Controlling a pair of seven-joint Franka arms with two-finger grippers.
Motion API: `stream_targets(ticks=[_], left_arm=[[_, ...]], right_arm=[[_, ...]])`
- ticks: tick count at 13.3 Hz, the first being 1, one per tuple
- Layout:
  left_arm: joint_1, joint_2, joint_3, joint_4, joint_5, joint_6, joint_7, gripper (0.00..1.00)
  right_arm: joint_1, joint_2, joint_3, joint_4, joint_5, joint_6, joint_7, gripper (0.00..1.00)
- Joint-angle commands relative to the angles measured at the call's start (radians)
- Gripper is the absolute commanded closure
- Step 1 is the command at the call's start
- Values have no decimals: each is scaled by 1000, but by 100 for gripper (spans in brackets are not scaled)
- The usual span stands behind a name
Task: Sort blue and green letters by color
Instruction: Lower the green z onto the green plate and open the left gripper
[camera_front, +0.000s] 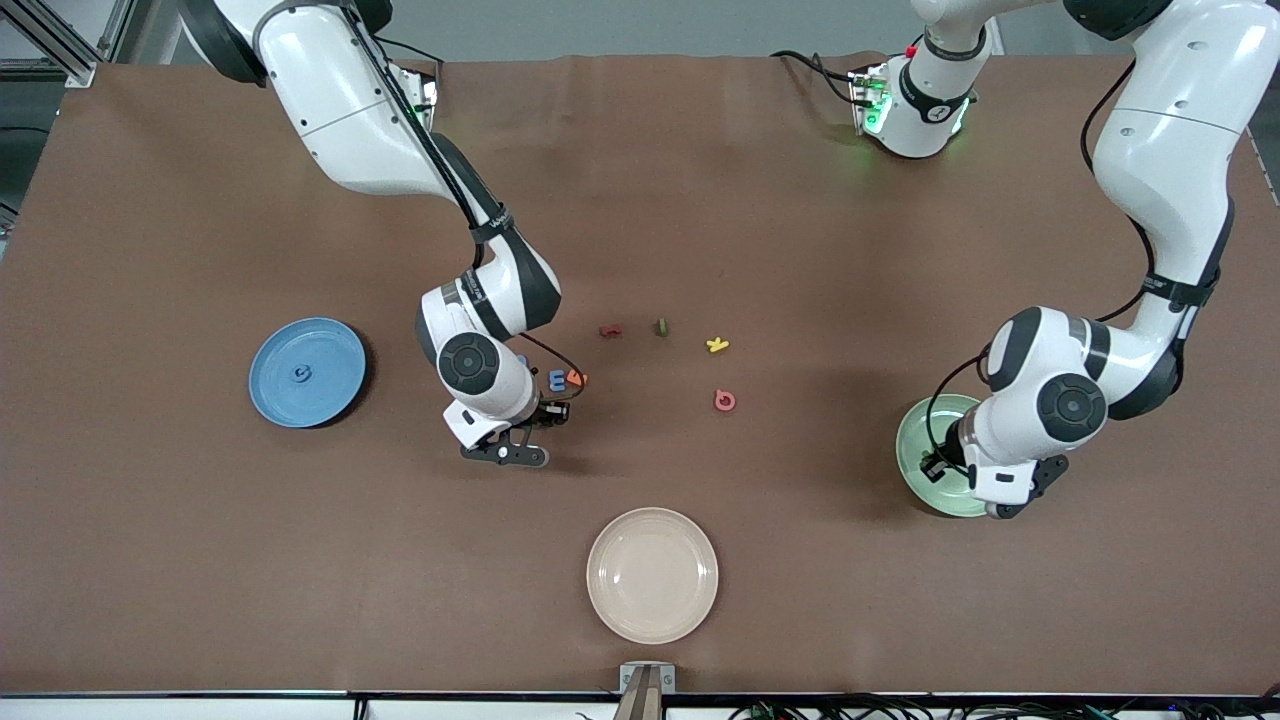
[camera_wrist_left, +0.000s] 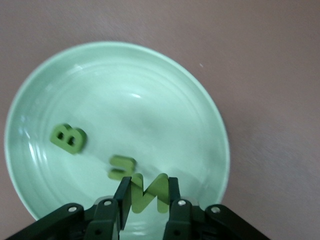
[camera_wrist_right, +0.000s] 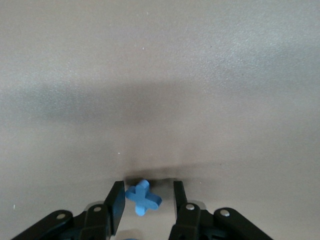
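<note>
My left gripper (camera_wrist_left: 150, 186) is shut on a green N (camera_wrist_left: 159, 194) and holds it over the green plate (camera_wrist_left: 200, 100), where a green B (camera_wrist_left: 68, 138) and a green u (camera_wrist_left: 121, 167) lie. In the front view that hand (camera_front: 975, 480) hangs over the green plate (camera_front: 918, 440). My right gripper (camera_wrist_right: 149, 190) is open and low over the table, with a blue x (camera_wrist_right: 144, 198) lying between its fingers, against one and apart from the other. A blue E (camera_front: 557, 380) lies beside the right hand (camera_front: 505, 452). The blue plate (camera_front: 330, 345) carries one blue letter (camera_front: 303, 374). A dark green bit (camera_front: 661, 327) lies mid-table.
An orange letter (camera_front: 575, 378) touches the blue E. A dark red letter (camera_front: 610, 330), a yellow K (camera_front: 717, 345) and a pink Q (camera_front: 725, 401) lie mid-table. A beige plate (camera_front: 652, 574) sits nearest the front camera.
</note>
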Motion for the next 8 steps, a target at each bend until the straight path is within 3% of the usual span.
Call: stream_targets(ticks=[1,4,8], left_arm=[[5,-4,-2,2,12,0,28,100],[-3,5,-2,2,14,1,34,100],[-3,1,0,-2,14,-3,43,100]], right_arm=[[17,8,-12,11,-5,4,25,53],[17,8,-12,11,-5,4,25,53],[17,8,-14,11,-7,4,25,61]])
